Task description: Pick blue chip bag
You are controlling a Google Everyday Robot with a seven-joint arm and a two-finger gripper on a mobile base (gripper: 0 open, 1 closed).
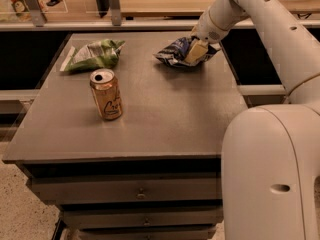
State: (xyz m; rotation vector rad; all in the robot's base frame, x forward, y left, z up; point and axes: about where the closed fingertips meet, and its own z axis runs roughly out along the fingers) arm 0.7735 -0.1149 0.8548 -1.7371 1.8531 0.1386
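Note:
The blue chip bag is dark blue foil with white print and lies crumpled at the far right of the grey table. My gripper comes down from the right onto the bag's right end. One cream finger presses over the bag's front, and dark foil shows on both sides of it. The gripper is closing on the bag, whose right end sits slightly raised off the tabletop.
A green and white snack bag lies at the far left of the table. A gold drink can stands upright left of centre. My white arm and base fill the right side. A shelf rail runs behind the table.

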